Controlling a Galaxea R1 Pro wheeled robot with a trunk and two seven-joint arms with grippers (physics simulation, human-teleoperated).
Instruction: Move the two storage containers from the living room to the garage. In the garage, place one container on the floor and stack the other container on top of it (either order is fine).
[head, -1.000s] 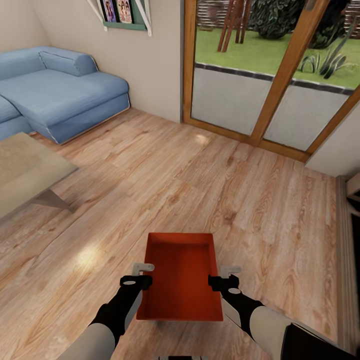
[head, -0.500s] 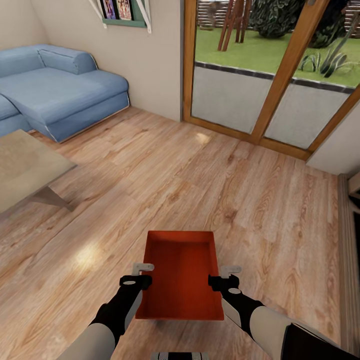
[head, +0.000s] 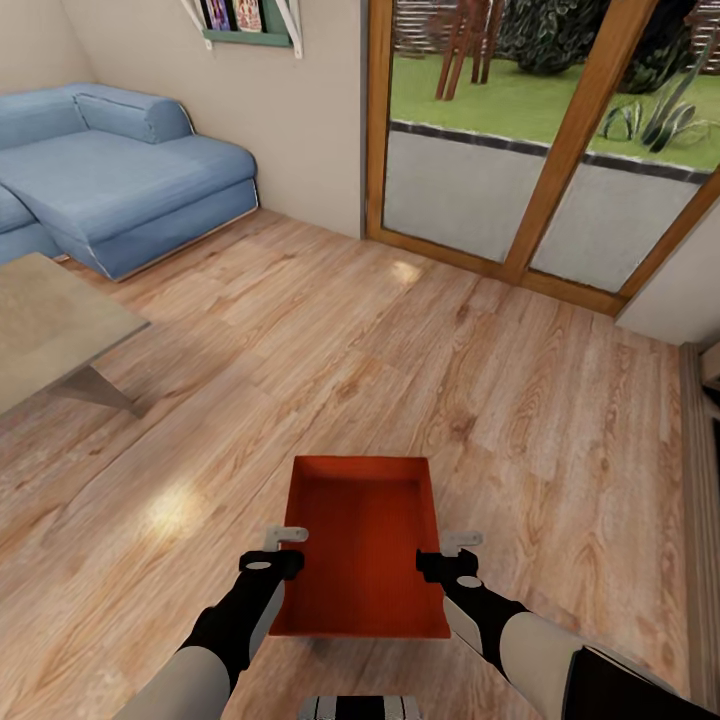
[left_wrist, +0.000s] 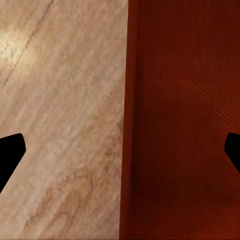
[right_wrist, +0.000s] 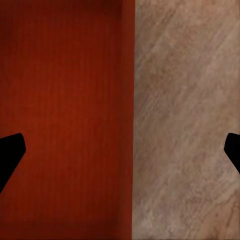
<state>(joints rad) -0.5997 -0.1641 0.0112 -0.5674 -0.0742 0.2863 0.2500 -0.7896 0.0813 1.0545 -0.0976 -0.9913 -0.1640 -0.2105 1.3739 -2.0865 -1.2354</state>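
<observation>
While both arms reach forward in the head view, one orange-red storage container (head: 362, 545) sits between them, low and centred, above the wood plank floor (head: 520, 400). Open top, inside bare: nothing in it. Low plain walls, long axis running away from the robot.

Left gripper (head: 281, 548) is at the container's left long wall, right gripper (head: 450, 551) at its right long wall, roughly level with each other near mid-length. Each has one pale finger lying over the rim and a dark body outside the wall.

Left wrist view: left gripper (left_wrist: 120, 155) straddles the container wall (left_wrist: 124, 150), one dark fingertip (left_wrist: 9, 152) over the floor (left_wrist: 60, 115), the other over the red interior (left_wrist: 185, 110). Jaws wide apart here, no pad visibly pressing the wall. Right wrist view mirrors it: right gripper (right_wrist: 120, 155) straddles the wall, one fingertip (right_wrist: 9, 152) over the red interior (right_wrist: 65, 110), the other over floor (right_wrist: 185, 125). Both read as spread open around the walls, not clamped; whether the fingers touch the rim, can't tell.

Further out, bare plank floor with a bright glare patch (head: 172, 510) left of the container. Beige-topped table (head: 50, 330) at the left edge, well apart from the container. Beyond it, blue sofa (head: 110, 180) against the wall, with a green shelf (head: 248, 30) above. Far right: wood-framed glass doors (head: 540, 150), grass and plants (head: 650, 115) outside.
</observation>
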